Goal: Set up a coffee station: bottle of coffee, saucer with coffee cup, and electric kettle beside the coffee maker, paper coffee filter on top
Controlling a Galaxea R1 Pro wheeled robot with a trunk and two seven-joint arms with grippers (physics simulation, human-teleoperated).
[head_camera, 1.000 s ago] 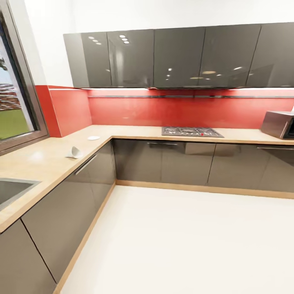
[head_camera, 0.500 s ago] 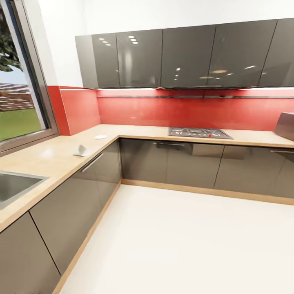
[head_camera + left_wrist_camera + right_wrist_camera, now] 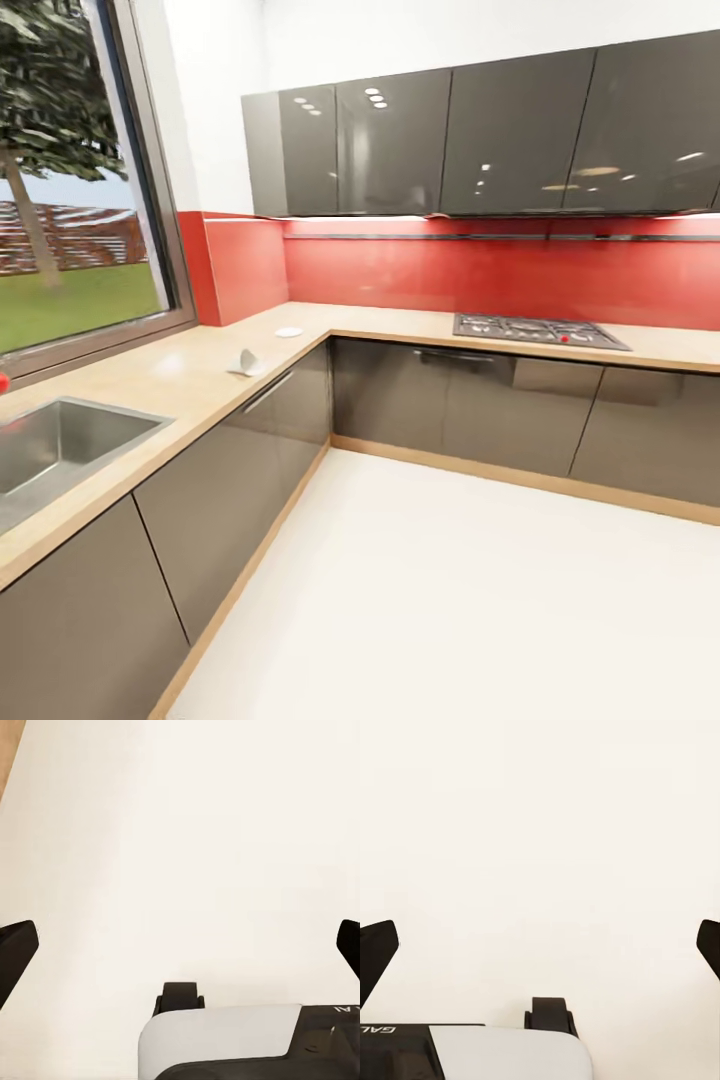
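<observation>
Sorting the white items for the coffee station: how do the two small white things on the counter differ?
The filter is a cone tipped on its side near the counter's front edge; the saucer is a flat disc lying nearer the corner. Both are white, apart, on the countertop.

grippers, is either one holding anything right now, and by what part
Nothing is held. The left gripper and the right gripper are both open, with bare pale floor between their fingers.
</observation>
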